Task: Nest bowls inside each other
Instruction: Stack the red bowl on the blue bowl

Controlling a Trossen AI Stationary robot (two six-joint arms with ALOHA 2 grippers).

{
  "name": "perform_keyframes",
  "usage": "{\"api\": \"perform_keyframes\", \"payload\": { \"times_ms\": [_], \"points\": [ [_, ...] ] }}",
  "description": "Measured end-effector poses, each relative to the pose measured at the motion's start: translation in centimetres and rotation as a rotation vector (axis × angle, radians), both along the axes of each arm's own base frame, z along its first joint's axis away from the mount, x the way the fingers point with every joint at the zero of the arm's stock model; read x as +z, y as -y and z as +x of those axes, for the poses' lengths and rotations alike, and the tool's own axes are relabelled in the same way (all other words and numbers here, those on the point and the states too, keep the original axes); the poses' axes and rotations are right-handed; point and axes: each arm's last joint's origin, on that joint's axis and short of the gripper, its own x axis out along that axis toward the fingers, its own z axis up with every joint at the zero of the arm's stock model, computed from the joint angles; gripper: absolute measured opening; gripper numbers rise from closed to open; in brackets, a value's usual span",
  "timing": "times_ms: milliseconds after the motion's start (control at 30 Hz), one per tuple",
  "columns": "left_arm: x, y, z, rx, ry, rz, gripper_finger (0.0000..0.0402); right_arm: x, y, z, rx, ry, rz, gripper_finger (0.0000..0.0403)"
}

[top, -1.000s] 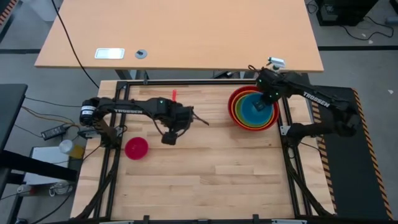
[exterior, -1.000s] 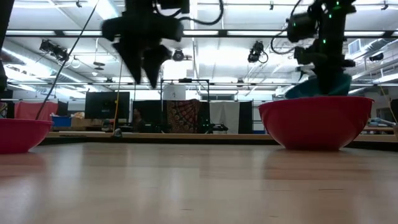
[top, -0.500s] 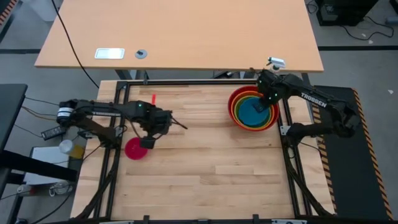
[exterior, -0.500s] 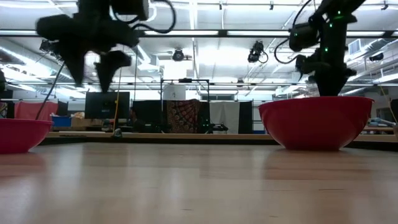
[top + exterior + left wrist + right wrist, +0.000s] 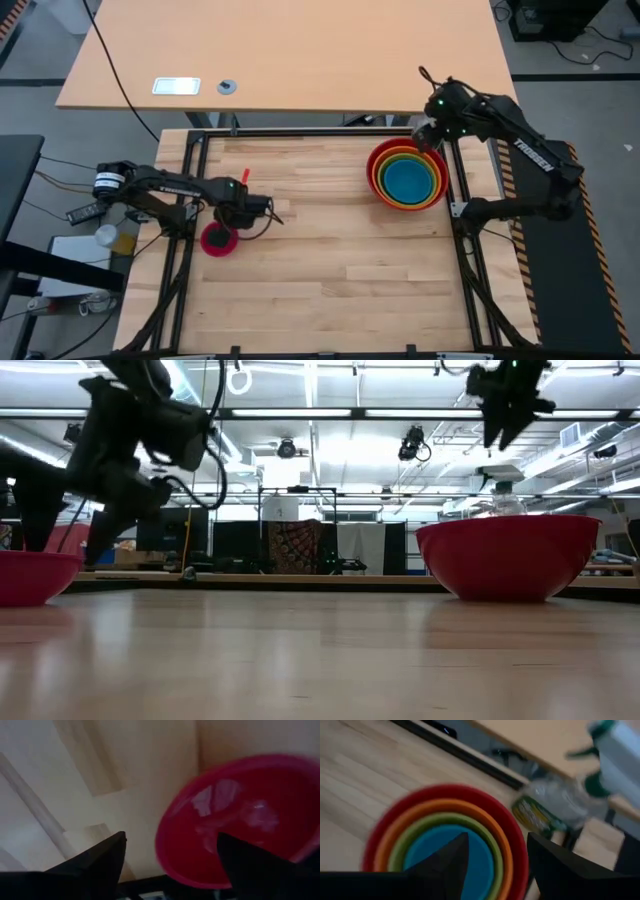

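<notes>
We count four bowls already nested at the far right of the table (image 5: pixel 330 290): the red bowl (image 5: pixel 376 160) outermost, then the orange bowl (image 5: pixel 384 188), the lime green bowl (image 5: pixel 405 155) and the blue bowl (image 5: pixel 407 180) in the middle. By our judgement the task is most of the way done; only the magenta pink bowl (image 5: pixel 219 239) is left, standing alone well apart from the stack, near the table's left edge.

Our left gripper (image 5: pixel 236 214) hangs right at that pink bowl, just over its rim on the side facing the stack. In the left wrist view its fingers (image 5: pixel 95 865) stand spread, with the near rim of the bowl between them, nothing gripped yet. We judge it is set to take the rim.

Our right gripper (image 5: pixel 428 133) is raised above the far rim of the red bowl, off the stack's centre. Its fingers (image 5: pixel 445 860) are parted and empty, the blue bowl lying free in the stack beneath them.
</notes>
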Motion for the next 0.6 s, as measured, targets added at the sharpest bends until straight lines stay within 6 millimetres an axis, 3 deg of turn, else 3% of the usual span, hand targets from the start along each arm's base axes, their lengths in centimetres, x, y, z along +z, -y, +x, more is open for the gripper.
{"api": "perform_keyframes", "payload": {
  "times_ms": [167, 367, 500, 600],
  "points": [
    [-1.2, -0.1, -0.4, 0.006, -0.033, 0.05, 0.0252, 1.2, -1.4, 1.0, 0.053, 0.04, -0.046, 0.0205],
    [-1.3, -0.4, -0.1, 0.084, -0.038, 0.108, 0.011, 1.0, -2.7, 2.5, 0.124, 0.053, -0.029, 0.0205],
    [-0.5, -0.8, 0.6, 0.227, 0.003, 0.135, 0.0022, 0.8, -3.6, 3.5, 0.175, 0.052, -0.018, 0.0205],
    [0.6, -1.5, 1.9, 0.421, 0.103, 0.167, 0.0018, 0.8, -4.1, 4.3, 0.186, 0.126, -0.016, 0.0205]
  ]
}}
